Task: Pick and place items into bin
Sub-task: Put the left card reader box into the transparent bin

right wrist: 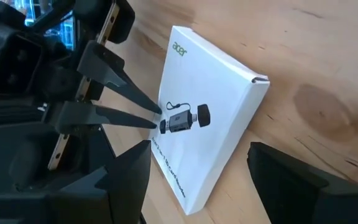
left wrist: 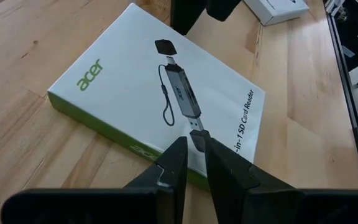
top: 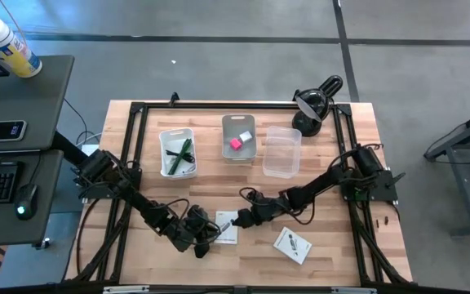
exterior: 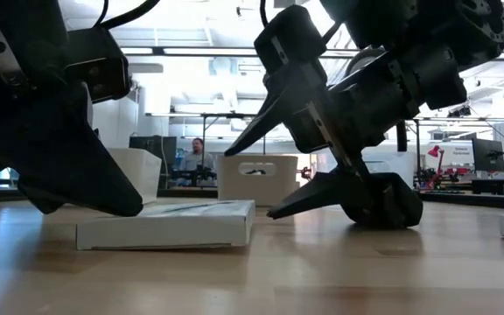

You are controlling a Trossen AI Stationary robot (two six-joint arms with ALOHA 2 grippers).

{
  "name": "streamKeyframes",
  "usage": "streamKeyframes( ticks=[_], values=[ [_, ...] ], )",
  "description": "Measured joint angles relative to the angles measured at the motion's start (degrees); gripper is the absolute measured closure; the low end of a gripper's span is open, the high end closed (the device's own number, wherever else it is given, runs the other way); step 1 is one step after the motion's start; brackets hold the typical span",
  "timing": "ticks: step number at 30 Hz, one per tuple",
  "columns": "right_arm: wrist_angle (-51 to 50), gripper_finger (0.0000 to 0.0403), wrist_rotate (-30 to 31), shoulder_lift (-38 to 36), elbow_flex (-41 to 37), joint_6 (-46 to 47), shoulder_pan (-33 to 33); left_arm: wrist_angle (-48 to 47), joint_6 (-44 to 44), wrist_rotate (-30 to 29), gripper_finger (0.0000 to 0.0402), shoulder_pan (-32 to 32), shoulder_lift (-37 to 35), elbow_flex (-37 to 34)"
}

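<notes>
White cardboard, an Acer card-reader box [left wrist: 157,106], lay flat on the wooden table [top: 333,253] between both grippers, not yet lifted. The left gripper [left wrist: 191,163] hung at one edge, fingers nearly together and gripping nothing; the right gripper [right wrist: 229,180] straddled the opposite side, jaws spread wide and empty. Some sorting looked done: a green pen [top: 183,153] sat in the white bin [top: 163,139], a pink block [top: 236,144] in the grey bin [top: 239,121]. The clear bin [top: 282,151] looked empty. A second box [top: 292,244] waited nearby.

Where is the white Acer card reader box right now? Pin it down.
In the high view, the white box lies flat on the table's front middle, between the left gripper and the open right gripper.
</notes>
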Motion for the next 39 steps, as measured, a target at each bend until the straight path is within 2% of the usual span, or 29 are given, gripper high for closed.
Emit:
streamKeyframes(
  ticks=[9,15,17,39],
  values=[
    [-2.2,0.0147,2.4,0.1,0.9,3.0,0.1,0.1,0.0,-0.2,0.035,0.0,0.0,0.0],
    [-19.6,0.0147,2.4,0.3,9.4,0.2,0.2,0.4,0.0,-0.6,0.035,0.0,0.1,0.0],
    [-21.5,0.0147,3.0,0.3,11.0,-1.6,0.2,0.4,0.0,-0.7,0.035,0.0,0.1,0.0],
    [-16.1,0.0156,3.1,0.6,11.3,-3.0,-0.6,1.8,1.0,-2.9,0.035,-0.8,0.4,-0.2]
  ],
)
